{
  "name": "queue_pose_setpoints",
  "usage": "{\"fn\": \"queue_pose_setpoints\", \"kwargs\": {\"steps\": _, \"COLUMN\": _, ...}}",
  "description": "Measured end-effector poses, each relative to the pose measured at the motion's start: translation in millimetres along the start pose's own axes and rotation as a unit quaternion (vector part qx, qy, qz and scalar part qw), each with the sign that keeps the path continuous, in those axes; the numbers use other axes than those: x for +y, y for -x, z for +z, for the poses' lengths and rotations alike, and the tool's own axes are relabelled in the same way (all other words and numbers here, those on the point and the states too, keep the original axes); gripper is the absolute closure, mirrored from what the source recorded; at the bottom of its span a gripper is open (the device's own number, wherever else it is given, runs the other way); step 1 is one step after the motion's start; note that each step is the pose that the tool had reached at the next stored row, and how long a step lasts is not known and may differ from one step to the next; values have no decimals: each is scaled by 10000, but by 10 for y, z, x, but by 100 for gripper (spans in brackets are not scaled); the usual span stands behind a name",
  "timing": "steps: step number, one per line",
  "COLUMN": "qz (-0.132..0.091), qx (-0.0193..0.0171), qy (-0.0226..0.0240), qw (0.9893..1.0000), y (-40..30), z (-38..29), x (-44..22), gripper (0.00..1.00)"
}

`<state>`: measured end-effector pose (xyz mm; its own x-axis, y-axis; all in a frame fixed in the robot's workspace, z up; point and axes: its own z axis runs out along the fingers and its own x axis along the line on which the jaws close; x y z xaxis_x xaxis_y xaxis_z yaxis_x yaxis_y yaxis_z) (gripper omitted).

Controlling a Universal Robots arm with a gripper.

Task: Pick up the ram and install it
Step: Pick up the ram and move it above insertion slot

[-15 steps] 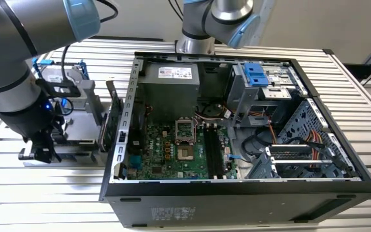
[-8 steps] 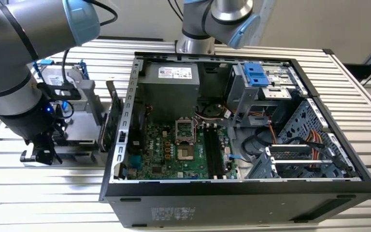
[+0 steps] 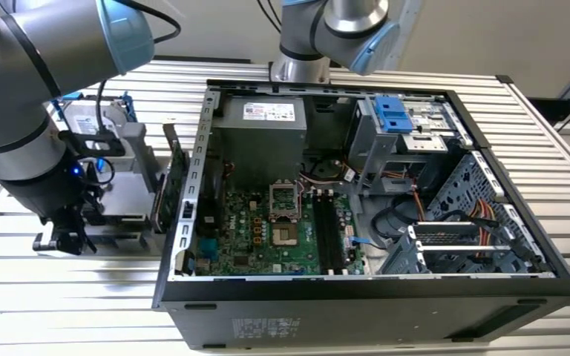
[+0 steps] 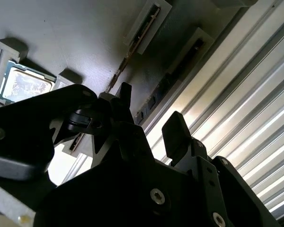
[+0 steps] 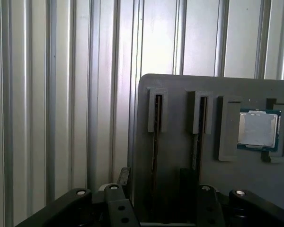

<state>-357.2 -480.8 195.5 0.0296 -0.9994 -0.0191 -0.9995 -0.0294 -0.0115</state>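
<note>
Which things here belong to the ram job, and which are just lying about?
Job: ram between the fingers of the open gripper; grey holder; open computer case.
Lying about: processor chip; hard drive; expansion card; strip in the neighbouring slot.

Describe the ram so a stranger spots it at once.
Find the grey tray on the ribbed table. Two thin strips stand on edge in its slots; the ram is the one nearest the tray's edge, farthest from the silver chip, between the claw's fingers.
</note>
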Motion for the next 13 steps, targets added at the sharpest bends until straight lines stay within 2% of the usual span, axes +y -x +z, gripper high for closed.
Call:
{"fn": "queue_pose_setpoints", "kwargs": {"steps": 8, "qz": 0, "qx": -1, "qy": -1, "qw": 10000, "y": 0, "z": 4, "x": 0, "gripper": 0}}
{"fn": "queue_pose_setpoints", "kwargs": {"steps": 9, "qz": 0, "qx": -1, "qy": -1, "qw": 10000, "y": 0, "z": 4, "x": 0, "gripper": 100}}
{"fn": "queue_pose_setpoints", "kwargs": {"steps": 13, "qz": 0, "qx": -1, "qy": 0, "qw": 10000, "y": 0, "z": 5, "x": 0, "gripper": 100}}
